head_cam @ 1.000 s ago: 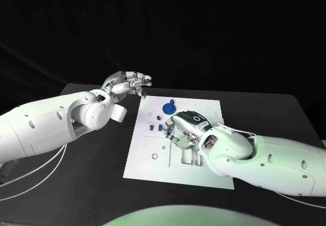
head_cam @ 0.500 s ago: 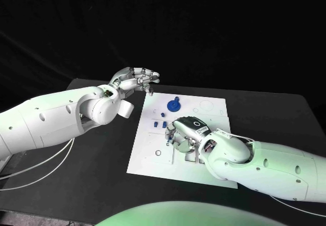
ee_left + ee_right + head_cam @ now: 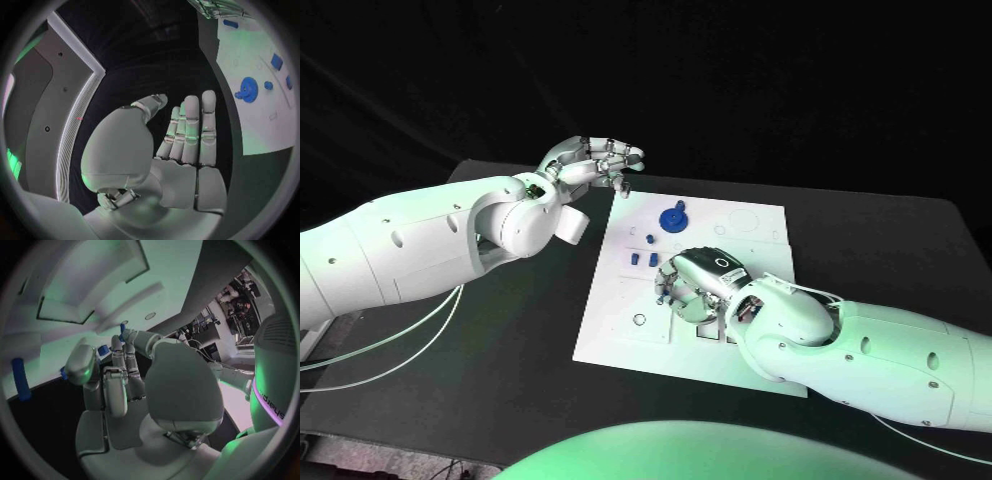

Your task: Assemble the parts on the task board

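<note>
The left hand [image 3: 596, 163] hovers at the task board's [image 3: 625, 335] far left corner, fingers apart, holding nothing. A blue gear [image 3: 674, 219] stands on the board's far part. The right hand [image 3: 687, 295] hovers above mid-board, fingers pinching a small blue part [image 3: 104, 353].

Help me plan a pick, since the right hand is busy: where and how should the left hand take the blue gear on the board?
Probably from above, by the raised knob on the blue gear. The gear lies flat on the task board, so its thin rim offers little to pinch. The left hand hovers off the board's far left corner, holding nothing.
</note>
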You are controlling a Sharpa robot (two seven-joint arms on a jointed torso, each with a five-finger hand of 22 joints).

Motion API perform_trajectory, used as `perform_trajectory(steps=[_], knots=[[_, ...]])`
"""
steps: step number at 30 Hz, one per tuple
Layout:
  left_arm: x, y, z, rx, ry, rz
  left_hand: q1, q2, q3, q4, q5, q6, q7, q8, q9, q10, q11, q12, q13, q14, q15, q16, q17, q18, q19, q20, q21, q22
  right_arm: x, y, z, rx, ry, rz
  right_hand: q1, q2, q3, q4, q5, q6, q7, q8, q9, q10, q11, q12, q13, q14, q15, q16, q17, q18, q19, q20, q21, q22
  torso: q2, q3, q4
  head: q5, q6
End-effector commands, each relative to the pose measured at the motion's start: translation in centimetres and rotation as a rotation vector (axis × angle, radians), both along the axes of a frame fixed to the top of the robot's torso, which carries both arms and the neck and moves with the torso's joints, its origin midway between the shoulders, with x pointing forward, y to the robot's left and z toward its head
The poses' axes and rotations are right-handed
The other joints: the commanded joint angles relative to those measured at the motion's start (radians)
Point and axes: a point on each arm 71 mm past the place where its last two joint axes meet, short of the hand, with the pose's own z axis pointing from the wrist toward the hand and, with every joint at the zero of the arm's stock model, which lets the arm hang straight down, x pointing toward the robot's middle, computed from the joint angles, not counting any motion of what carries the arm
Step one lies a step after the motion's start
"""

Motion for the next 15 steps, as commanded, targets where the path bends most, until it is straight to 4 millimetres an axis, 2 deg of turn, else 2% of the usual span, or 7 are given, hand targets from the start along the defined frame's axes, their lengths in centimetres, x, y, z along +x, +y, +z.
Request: perform_trajectory(steps=[1, 15], knots=[[-0.06, -0.24, 0.07, -0.008, 0.001, -0.02, -0.011, 0.001, -0.006, -0.002, 0.001, -0.007, 0.0, 0.004, 0.0, -0.004, 0.001, 0.003, -0.001, -0.004, 0.001, -0.001, -0.001, 0.011, 0.006, -0.002, -0.003, -0.001, -0.22, 0.2, -0.26, -0.009, 0.008, 0.02, 0.003, 0.012, 0.004, -0.001, -0.001, 0.0, 0.001, -0.004, 0.001, 0.054, -0.045, 0.004, 0.027, 0.084, -0.005, 0.006, 0.171, -0.007, -0.005, -0.005, -0.006, -0.001, 0.0, -0.0009, -0.0001, 0.003, -0.003], [-0.08, -0.16, 0.05, -0.004, 0.003, -0.021, -0.012, 0.001, -0.008, -0.001, 0.001, -0.008, -0.001, 0.005, 0.0, -0.005, 0.001, 0.004, -0.001, -0.004, 0.001, -0.001, -0.002, 0.011, 0.007, -0.002, -0.005, -0.002, -0.47, 0.44, -0.48, -0.016, 0.021, 0.028, 0.002, 0.012, 0.005, -0.002, -0.001, -0.001, 0.001, -0.004, 0.002, 0.054, -0.045, 0.003, 0.028, 0.084, -0.005, 0.006, 0.172, -0.007, -0.005, -0.005, -0.008, -0.002, 0.0, -0.0015, -0.0001, 0.011, -0.007]])
